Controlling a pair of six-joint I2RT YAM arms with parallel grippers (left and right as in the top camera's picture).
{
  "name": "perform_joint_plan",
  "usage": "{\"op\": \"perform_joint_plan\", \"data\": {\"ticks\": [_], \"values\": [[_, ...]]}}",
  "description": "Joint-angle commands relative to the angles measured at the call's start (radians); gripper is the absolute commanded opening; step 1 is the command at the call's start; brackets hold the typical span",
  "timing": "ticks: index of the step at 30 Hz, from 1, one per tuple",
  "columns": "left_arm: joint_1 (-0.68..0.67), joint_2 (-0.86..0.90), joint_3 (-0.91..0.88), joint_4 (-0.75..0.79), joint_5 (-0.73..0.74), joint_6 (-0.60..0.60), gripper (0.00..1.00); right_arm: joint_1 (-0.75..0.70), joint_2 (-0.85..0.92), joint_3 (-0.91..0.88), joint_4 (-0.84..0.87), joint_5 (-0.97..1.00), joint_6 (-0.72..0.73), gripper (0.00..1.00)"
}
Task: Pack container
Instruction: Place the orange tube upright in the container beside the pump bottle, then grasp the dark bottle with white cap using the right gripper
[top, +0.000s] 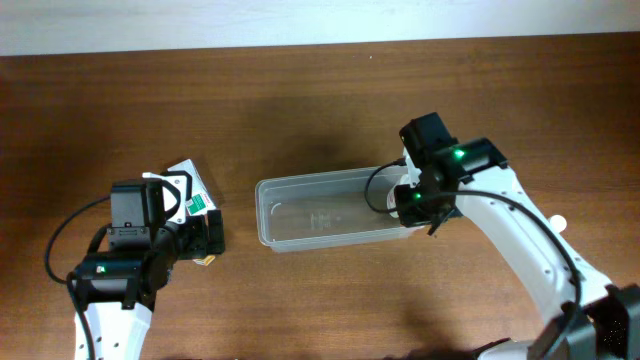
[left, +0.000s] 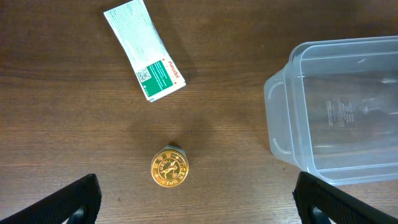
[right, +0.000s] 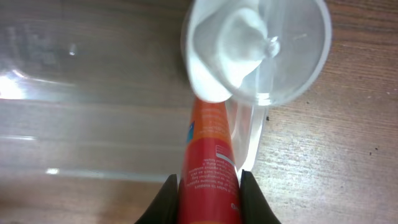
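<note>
Two grippers to report. Found right gripper (right: 208, 182) clamped on a red plastic tube (right: 208, 146), dark fingers (right: 165, 200) pressed against both sides of its body. Noted a separate white bottle with a clear round cap (right: 258, 43) beside the tube, standing in the right end of the clear, translucent rectangular plastic container (top: 310, 215). Cannot tell whether tube touches container floor. Found left gripper (left: 196, 190) spread wide, holding nothing, over a small bottle with an embossed gold round lid (left: 170, 168) standing on the table. Recorded a flat white packet with a green-and-red label (left: 144, 51) lying beyond the bottle, apart from it. Surface: dark brown wood-grain table (top: 300, 100), with a pale strip (top: 300, 20) past its far edge. Located container mid-table, between the two arms, long side running left to right, faint moulded marks on its floor.
</note>
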Motion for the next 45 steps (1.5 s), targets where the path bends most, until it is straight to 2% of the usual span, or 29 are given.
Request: {"op": "perform_joint_plan", "data": {"ticks": [1, 3, 6, 10, 16, 20, 23, 26, 30, 33, 37, 45], "values": [[-0.004, 0.002, 0.019, 0.002, 0.0, 0.022, 0.99, 0.01, 0.031, -0.005, 0.012, 0.024, 0.008, 0.14], [-0.004, 0.002, 0.019, 0.002, 0.0, 0.022, 0.99, 0.01, 0.041, -0.005, 0.018, 0.024, 0.008, 0.22], [-0.004, 0.002, 0.019, 0.002, 0.0, 0.022, 0.99, 0.01, 0.045, -0.005, 0.023, 0.027, 0.008, 0.23], [-0.004, 0.002, 0.019, 0.002, 0.0, 0.022, 0.99, 0.01, 0.045, -0.005, 0.022, 0.027, 0.007, 0.35], [-0.004, 0.002, 0.019, 0.002, 0.0, 0.022, 0.99, 0.01, 0.021, 0.028, -0.01, 0.031, 0.007, 0.38], [-0.004, 0.002, 0.019, 0.002, 0.0, 0.022, 0.99, 0.006, -0.05, 0.119, -0.063, 0.086, 0.025, 0.4], [-0.004, 0.002, 0.019, 0.002, 0.0, 0.022, 0.99, -0.027, -0.114, 0.197, -0.1, 0.148, 0.087, 0.48], [-0.004, 0.002, 0.019, 0.002, 0.0, 0.022, 0.99, -0.124, -0.187, 0.267, -0.114, 0.152, 0.101, 0.62], [-0.004, 0.002, 0.019, 0.002, 0.0, 0.022, 0.99, -0.335, -0.24, 0.283, -0.119, 0.151, 0.101, 0.73], [-0.004, 0.002, 0.019, 0.002, 0.0, 0.022, 0.99, -0.522, -0.222, 0.277, -0.145, 0.135, 0.098, 0.77], [-0.004, 0.002, 0.019, 0.002, 0.001, 0.022, 0.99, -0.695, -0.148, 0.256, -0.163, 0.073, 0.047, 0.78], [-0.004, 0.002, 0.019, 0.002, 0.001, 0.022, 0.99, -0.837, 0.086, 0.187, -0.163, 0.064, 0.021, 0.78]]}}
